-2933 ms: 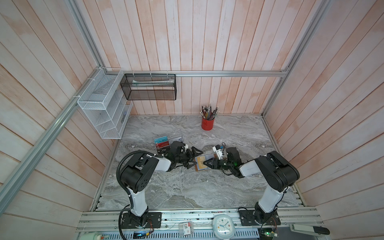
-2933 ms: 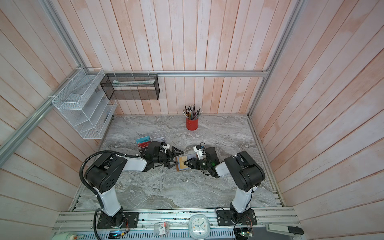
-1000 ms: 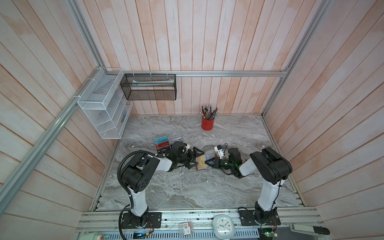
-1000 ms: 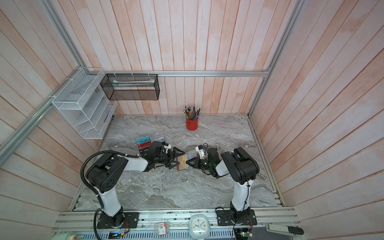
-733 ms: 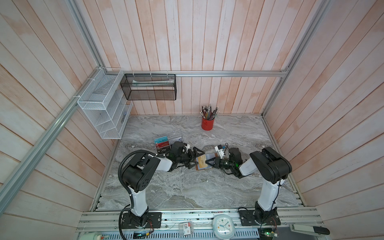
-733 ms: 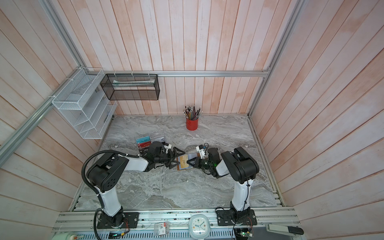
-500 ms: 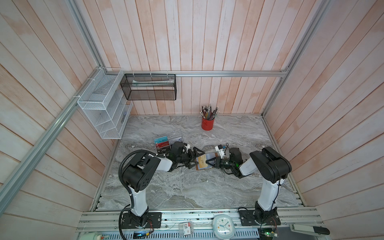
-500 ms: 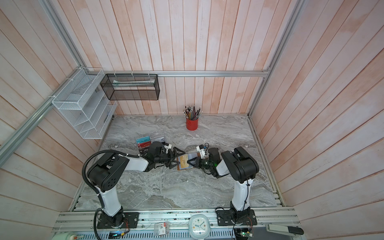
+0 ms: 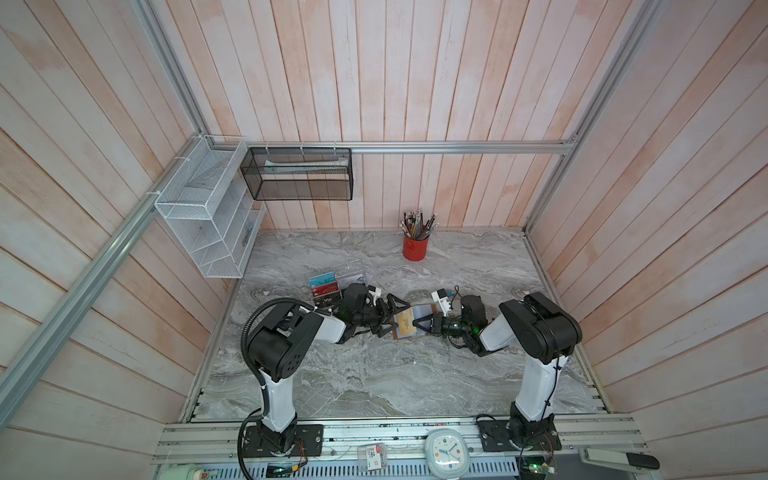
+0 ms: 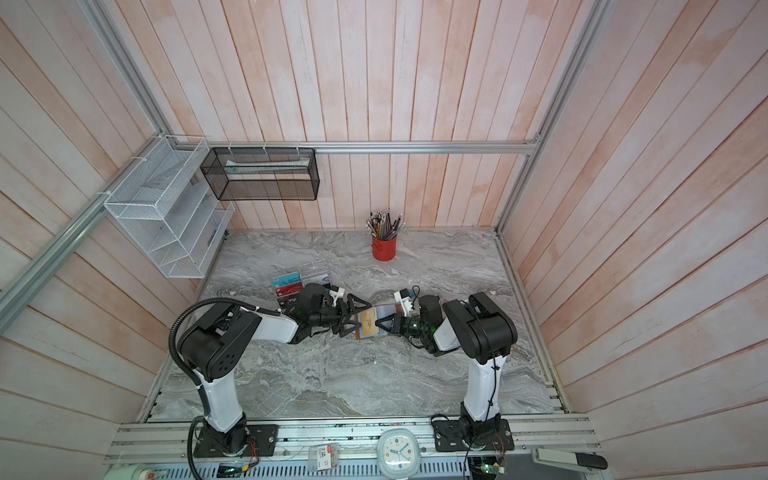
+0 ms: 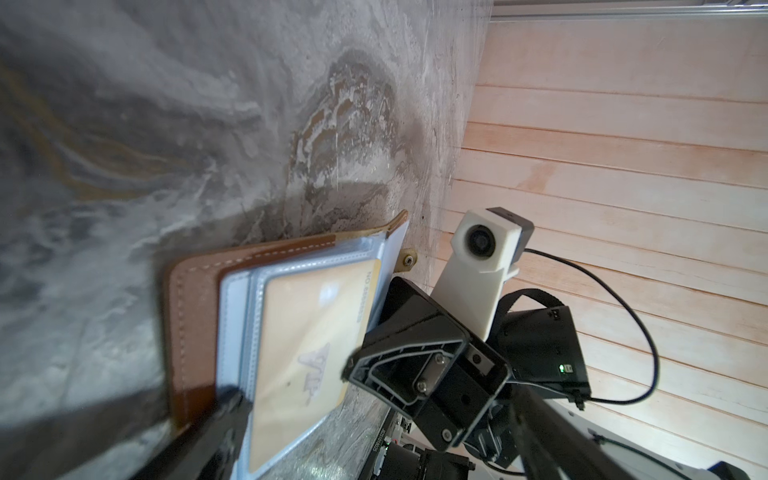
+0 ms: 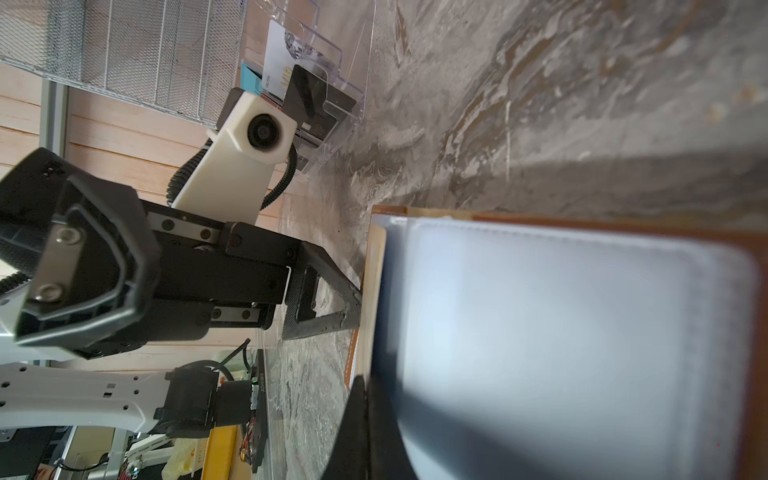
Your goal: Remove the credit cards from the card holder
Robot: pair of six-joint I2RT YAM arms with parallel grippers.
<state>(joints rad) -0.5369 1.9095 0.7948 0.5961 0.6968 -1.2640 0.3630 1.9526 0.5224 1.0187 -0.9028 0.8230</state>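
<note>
Marble worktop centre carries the open card holder between both arms: left gripper spread wide at its left edge, right gripper closed at the gold credit card on its right edge, favouring rightward withdrawal.

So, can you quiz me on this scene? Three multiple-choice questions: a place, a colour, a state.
1. Where does the red cylindrical cup of pencils stand?
A) hung on the wall
B) at the back of the grey marble table
C) at the table's front edge

2. What colour is the thin plastic card showing in the open tan-brown leather card holder?
A) green
B) purple
C) gold-yellow

3. Which gripper has its jaws apart?
A) the left gripper
B) the right gripper
C) neither

Answers: B, the cup stands by the back wall; C, the card in the clear sleeve is gold-yellow; A, its fingers are spread, the right's pinched together.
</note>
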